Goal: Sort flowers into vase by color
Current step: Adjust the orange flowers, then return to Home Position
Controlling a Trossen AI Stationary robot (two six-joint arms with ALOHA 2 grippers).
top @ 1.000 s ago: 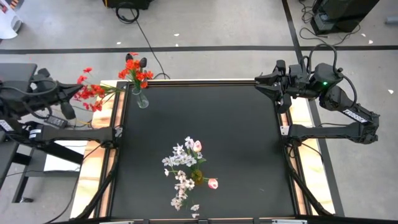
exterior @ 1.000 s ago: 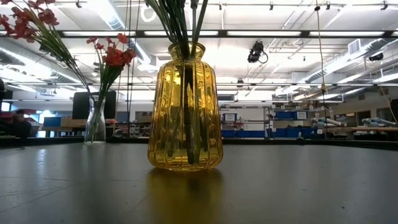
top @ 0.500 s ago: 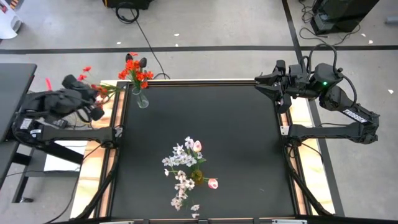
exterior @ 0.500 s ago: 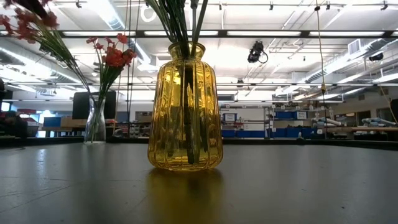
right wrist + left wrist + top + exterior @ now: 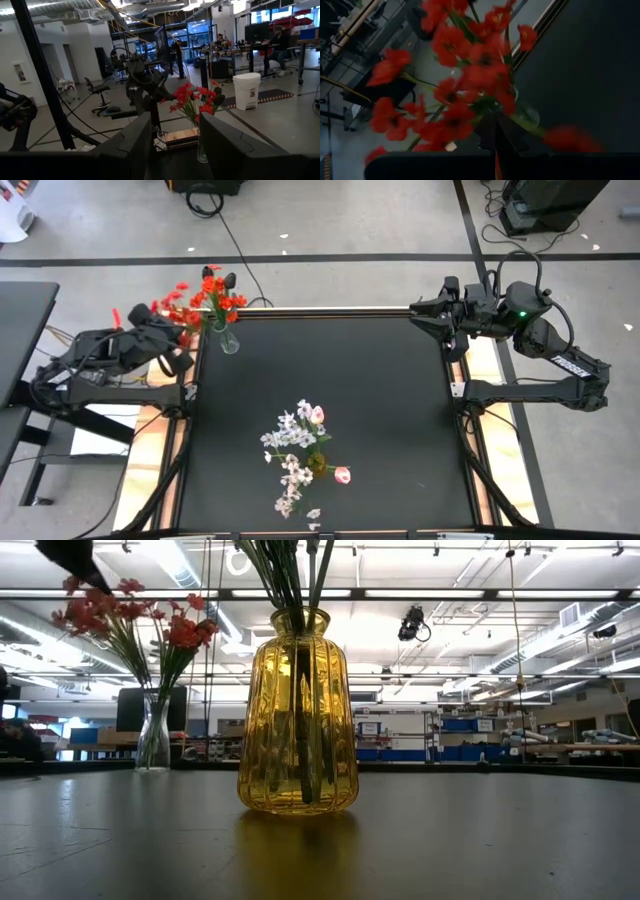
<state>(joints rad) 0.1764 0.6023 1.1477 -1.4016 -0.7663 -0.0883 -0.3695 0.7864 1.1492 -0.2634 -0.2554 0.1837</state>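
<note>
**Red flowers up by the glass vase**

Red flowers [image 5: 172,298] sit in the left gripper [image 5: 170,330], which is closed tight on their thin green stem. The gripper is at the far left corner of the black table [image 5: 380,410], just beside the clear glass vase [image 5: 228,340]. More red blossoms [image 5: 218,292] already stand in that vase. Seen from table height, the held red bunch [image 5: 100,610] is up high, close to the ones in the clear vase [image 5: 153,735].

White-lilac sprays [image 5: 290,435] and pink tulip buds [image 5: 342,475] stand in the yellow glass vase [image 5: 298,715] near the front middle of the table. Their green stems go down inside it.

The right gripper [image 5: 430,308] waits over the far right edge of the table. Its two fingers [image 5: 125,145] are apart, with nothing between them. From its own camera you can see the clear vase of red flowers [image 5: 197,100] far across the table.
</note>
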